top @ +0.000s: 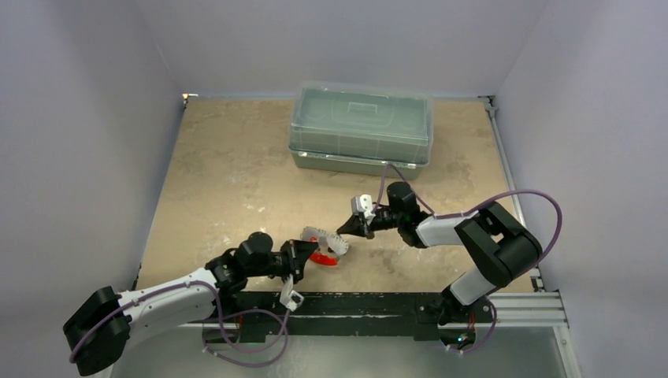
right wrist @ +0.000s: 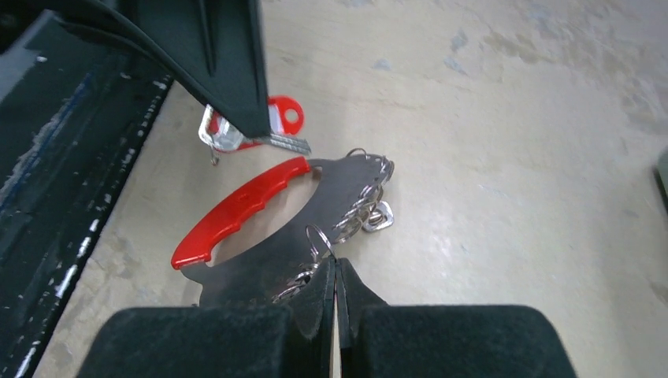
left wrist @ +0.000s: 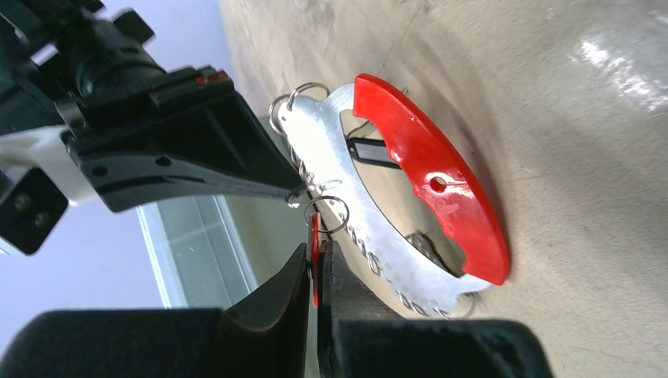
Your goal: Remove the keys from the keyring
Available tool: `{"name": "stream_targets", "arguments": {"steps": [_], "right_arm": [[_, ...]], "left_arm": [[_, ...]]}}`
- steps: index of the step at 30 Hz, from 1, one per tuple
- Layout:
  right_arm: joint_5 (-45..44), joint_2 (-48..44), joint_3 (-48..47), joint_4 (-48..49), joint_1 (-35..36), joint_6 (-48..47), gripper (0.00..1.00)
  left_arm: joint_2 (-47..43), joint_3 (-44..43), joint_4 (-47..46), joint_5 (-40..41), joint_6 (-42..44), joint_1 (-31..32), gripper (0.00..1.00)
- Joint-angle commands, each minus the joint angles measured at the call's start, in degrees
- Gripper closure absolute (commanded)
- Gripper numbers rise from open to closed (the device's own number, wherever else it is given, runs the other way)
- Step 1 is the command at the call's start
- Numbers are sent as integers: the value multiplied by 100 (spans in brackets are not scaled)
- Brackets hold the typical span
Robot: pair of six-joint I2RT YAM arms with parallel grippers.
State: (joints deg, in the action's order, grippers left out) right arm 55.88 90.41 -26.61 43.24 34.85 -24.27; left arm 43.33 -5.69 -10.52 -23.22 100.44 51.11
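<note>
The left gripper (left wrist: 315,260) is clamped on the red-headed key (right wrist: 277,124) just beside the keyring (left wrist: 410,150). The right gripper (right wrist: 335,287) is pinched onto the keyring's metal loop (right wrist: 309,236).

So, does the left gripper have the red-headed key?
Yes, the left gripper is shut on the red-headed key, edge-on between its fingers.

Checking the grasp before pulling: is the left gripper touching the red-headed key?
Touching. The left wrist view shows the left gripper shut on the red-headed key, seen edge-on, with no gap.
</note>
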Motion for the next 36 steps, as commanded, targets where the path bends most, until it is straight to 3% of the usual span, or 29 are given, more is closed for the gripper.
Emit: {"name": "stream_targets", "arguments": {"steps": [1, 4, 10, 19, 21, 24, 30, 36], "right_arm": [[-339, -309, -512, -1409, -212, -375, 100], [-522, -393, -836, -2274, -268, -749, 100], [-638, -417, -1391, -3030, -315, -601, 100], [-1210, -441, -2339, -4524, -312, -728, 98], [-1416, -489, -2470, -4970, -312, -1002, 82], [-1456, -615, -2471, -5157, -312, -972, 68], [-1657, -816, -2454, -5143, -351, -474, 54], [-1794, -1269, -2144, -4678, -615, 214, 38]], "left_arm": [[-96, -450, 252, 512, -1129, -76, 100], [-142, -557, 352, 754, -1601, -146, 100], [-191, -727, 490, 1286, -2629, -260, 100], [-226, -1320, 1441, 1954, -4257, -483, 100], [-151, -1510, 1702, 2028, -4648, -560, 100], [-53, -1751, 2077, 1941, -5147, -771, 100], [277, -2209, 2613, 1848, -6069, -1352, 100], [708, -2599, 2879, 1691, -6529, -2412, 100]]}}
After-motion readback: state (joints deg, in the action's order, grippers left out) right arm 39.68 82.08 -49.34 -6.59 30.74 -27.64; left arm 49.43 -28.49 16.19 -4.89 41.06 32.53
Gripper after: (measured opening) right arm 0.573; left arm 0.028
